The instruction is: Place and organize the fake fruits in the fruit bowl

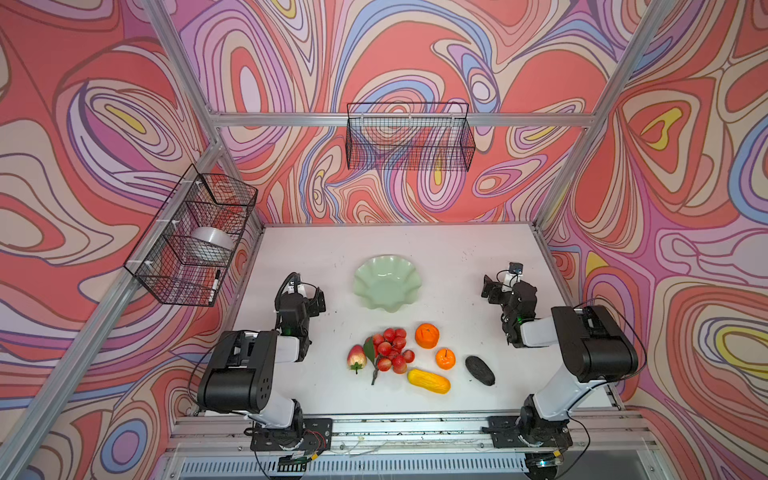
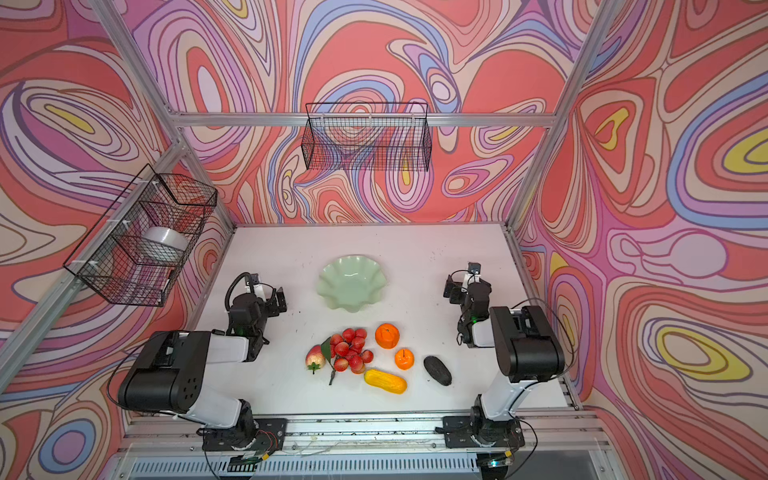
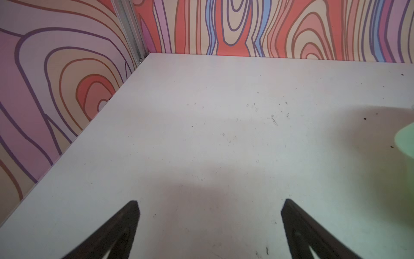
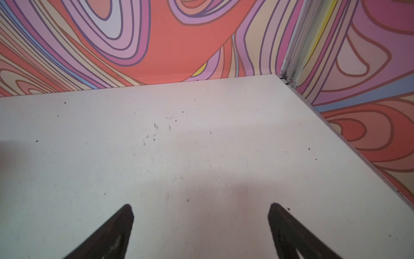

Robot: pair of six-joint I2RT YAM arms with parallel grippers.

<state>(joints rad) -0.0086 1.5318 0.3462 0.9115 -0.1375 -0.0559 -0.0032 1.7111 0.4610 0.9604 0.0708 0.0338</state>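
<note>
left tool (image 3: 210, 206): spread, empty, over bare desk (image 3: 201, 134).
right tool (image 4: 201, 209): spread, empty, well apart from the fruit.
fake fruits (image 1: 392, 349): all six on desk, camera side of fruit bowl (image 1: 387, 282).
fruit bowl: empty.
step: first pick not yet begun.
next: likely reach avocado (image 1: 480, 370), straddle, close.

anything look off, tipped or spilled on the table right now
Nothing stands out. The green bowl sits upright and empty, and the fruits lie loose on the table nearer the robot, none visibly damaged. Only small dark specks mark it.
</note>
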